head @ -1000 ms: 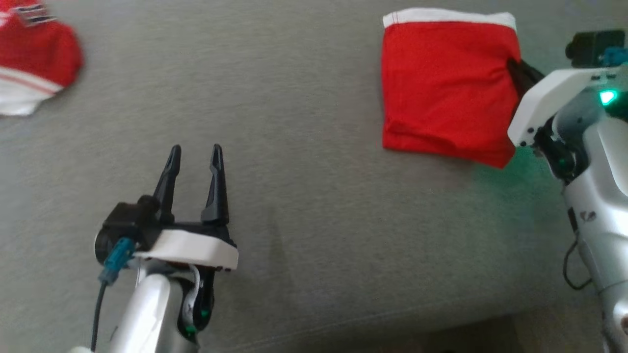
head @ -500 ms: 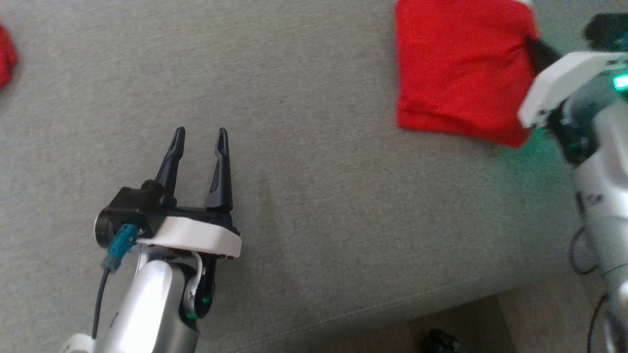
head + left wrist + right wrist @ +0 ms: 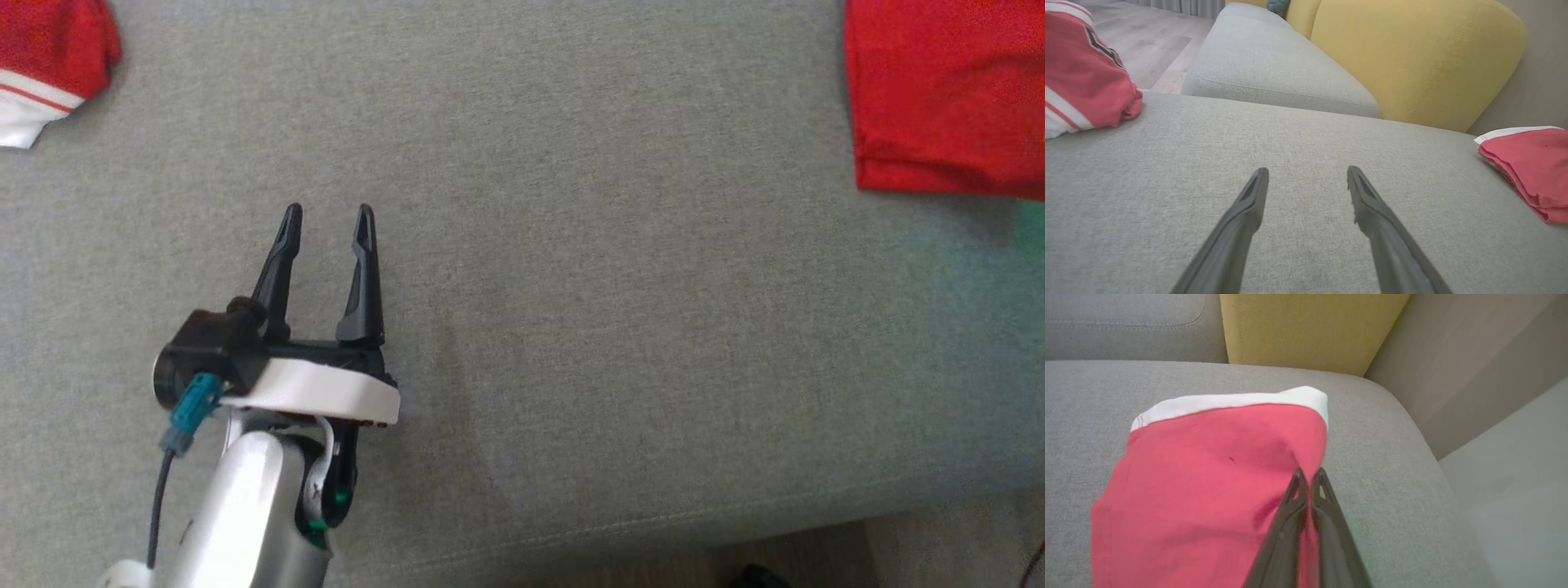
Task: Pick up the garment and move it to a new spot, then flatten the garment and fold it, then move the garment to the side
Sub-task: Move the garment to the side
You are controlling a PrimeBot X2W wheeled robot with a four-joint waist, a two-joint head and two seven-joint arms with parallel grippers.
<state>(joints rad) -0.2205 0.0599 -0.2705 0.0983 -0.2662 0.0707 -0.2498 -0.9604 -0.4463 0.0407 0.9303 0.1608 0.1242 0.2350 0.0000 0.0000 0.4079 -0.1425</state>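
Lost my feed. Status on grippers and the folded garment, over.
Left gripper open, hovering over cushion. Right gripper shut on folded red garment, at edge. Striped garment far left, not blocking.

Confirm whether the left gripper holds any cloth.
No: the left gripper stands open, with just bare cushion seen in the gap.

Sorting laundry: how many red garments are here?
2: folded garment at the cushion's right end, in the right gripper; striped jersey at its left. Others may be hidden.
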